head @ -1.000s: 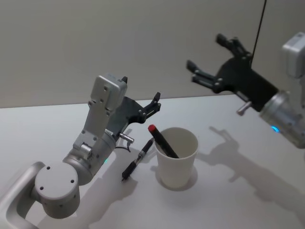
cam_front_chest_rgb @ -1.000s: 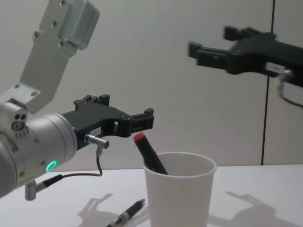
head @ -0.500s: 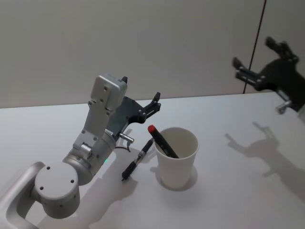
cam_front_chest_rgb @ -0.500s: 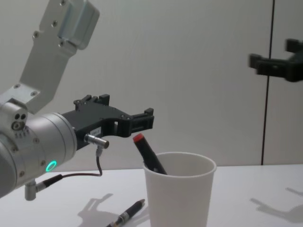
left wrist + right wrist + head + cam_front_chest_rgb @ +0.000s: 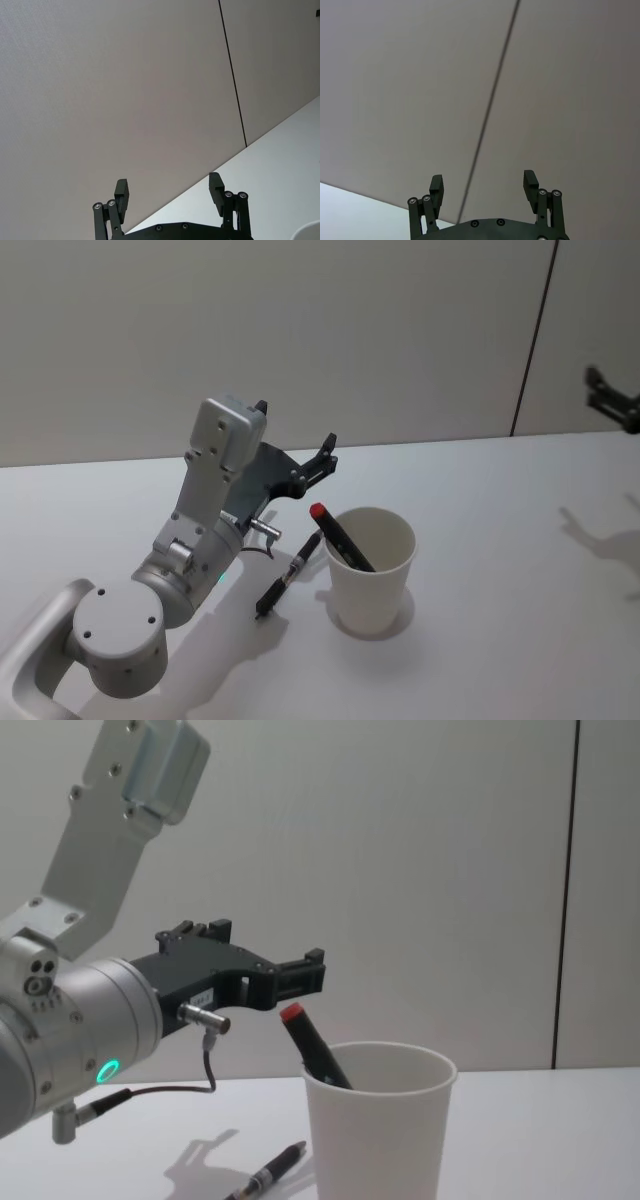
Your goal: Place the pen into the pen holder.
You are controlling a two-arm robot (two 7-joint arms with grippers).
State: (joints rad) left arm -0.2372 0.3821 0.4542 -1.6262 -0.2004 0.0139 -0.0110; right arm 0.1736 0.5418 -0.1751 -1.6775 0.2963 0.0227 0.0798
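Observation:
The pen holder (image 5: 372, 575) (image 5: 378, 1132), a white paper cup, stands mid-table. A black pen with a red cap (image 5: 335, 533) (image 5: 309, 1045) leans inside it, cap up. Another black pen (image 5: 289, 576) (image 5: 268, 1175) lies flat on the table just left of the cup. My left gripper (image 5: 296, 430) (image 5: 268, 955) (image 5: 169, 184) hovers open and empty above and left of the cup, behind the lying pen. My right gripper (image 5: 612, 400) (image 5: 483, 179) is high at the far right edge, open and empty, far from the cup.
The white table (image 5: 500, 540) is bare to the right of the cup. A plain wall with a dark vertical seam (image 5: 530, 340) (image 5: 567, 890) stands behind. The left arm's grey body (image 5: 180, 570) fills the near left.
My right gripper has swung away from above the cup to the far right and left the chest view. The left arm, both pens and the cup have not moved.

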